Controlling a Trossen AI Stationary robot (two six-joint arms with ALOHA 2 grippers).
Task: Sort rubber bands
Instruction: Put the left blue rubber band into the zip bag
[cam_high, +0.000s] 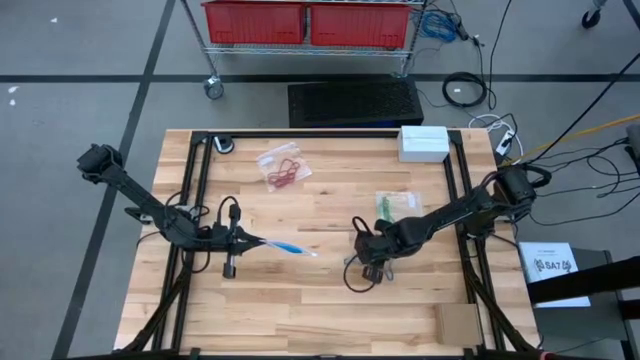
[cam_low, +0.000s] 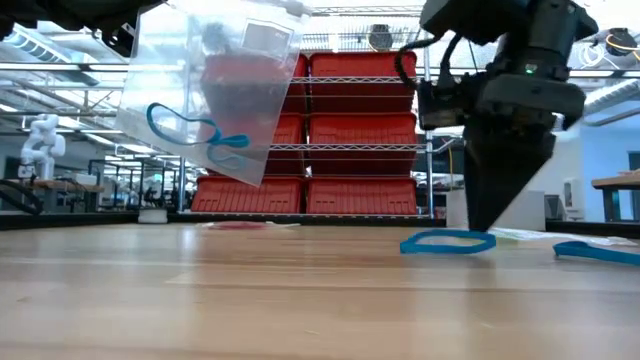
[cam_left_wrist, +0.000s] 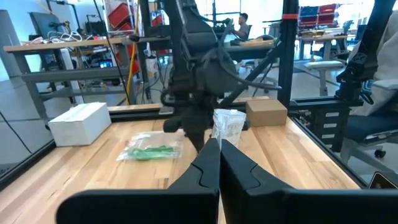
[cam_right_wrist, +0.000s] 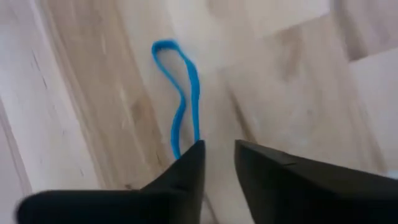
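My left gripper is shut on a clear plastic bag with blue rubber bands inside, held up left of the table's middle. My right gripper points steeply down right of the middle, its fingertips a narrow gap apart. A loose blue rubber band lies flat on the wood, its near end running behind one fingertip. In the low view that band lies beside the gripper's tip. Another blue band lies on the table farther off. My left gripper pinches the clear bag by one edge between its two fingers, which lie level and come from the table's left. The bag hangs tilted, lifted clear of the table. My right gripper: one fingertip hides the blue band's near end, so I cannot tell whether it touches the band.
A clear bag of red bands lies at the far middle, and a bag of green bands lies beyond my right gripper. A white box sits at the far right, a cardboard piece at the near right corner. A black frame borders the table.
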